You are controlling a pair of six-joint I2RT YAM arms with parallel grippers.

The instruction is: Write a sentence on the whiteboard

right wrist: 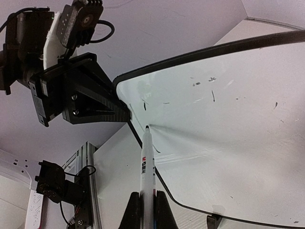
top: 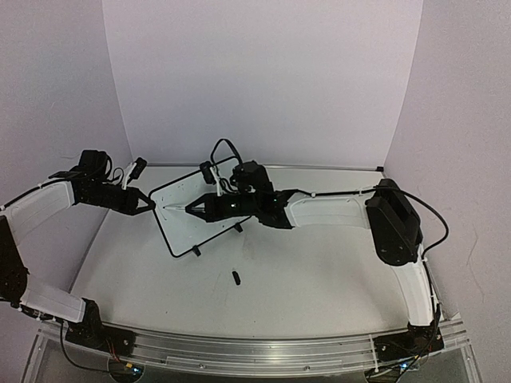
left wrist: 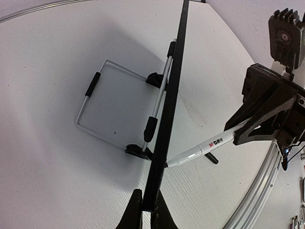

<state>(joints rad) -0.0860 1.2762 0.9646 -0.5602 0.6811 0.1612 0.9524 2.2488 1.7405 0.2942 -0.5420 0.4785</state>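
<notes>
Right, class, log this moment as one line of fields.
left gripper: shut on whiteboard edge | right gripper: shut on marker | marker tip: at board face near clamped edge | writing: stray marks only, no words

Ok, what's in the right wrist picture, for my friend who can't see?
A white marker pen, gripped in the right pincer, reaches its dark tip to a small white whiteboard with a thin black frame, near its left edge. The left pincer clamps the frame's corner. The board shows only a few tiny dark marks, no sentence.
</notes>
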